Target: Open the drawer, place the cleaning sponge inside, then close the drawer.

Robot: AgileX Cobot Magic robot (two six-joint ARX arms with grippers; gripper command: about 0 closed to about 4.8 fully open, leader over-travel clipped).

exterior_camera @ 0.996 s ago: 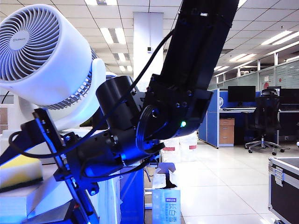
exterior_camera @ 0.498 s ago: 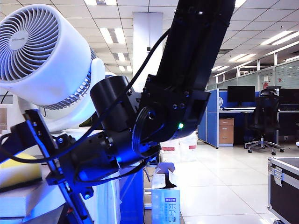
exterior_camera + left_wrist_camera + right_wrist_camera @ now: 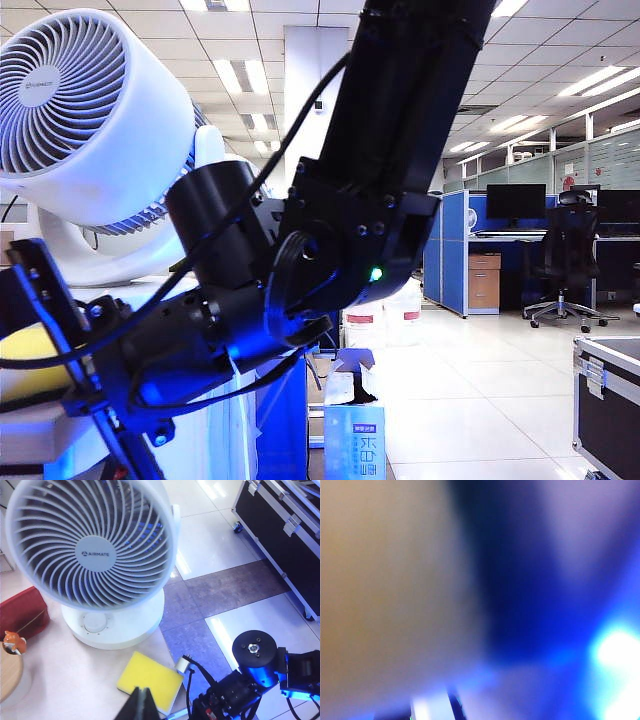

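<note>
Right arm [image 3: 300, 270]: black, filling the near centre of the exterior view; right gripper out of clear sight, right wrist view a blur, jaws reading fully spread.
Left gripper [image 3: 141, 705]: fingertips pressing together at the bottom edge, hovering above the cleaning sponge [image 3: 150, 681].
Cleaning sponge: lying yellow face up on the table [image 3: 65, 680], lower centre, just before the white fan [image 3: 90, 555] base.
Red pouch [image 3: 22, 612]: sitting at left.
</note>
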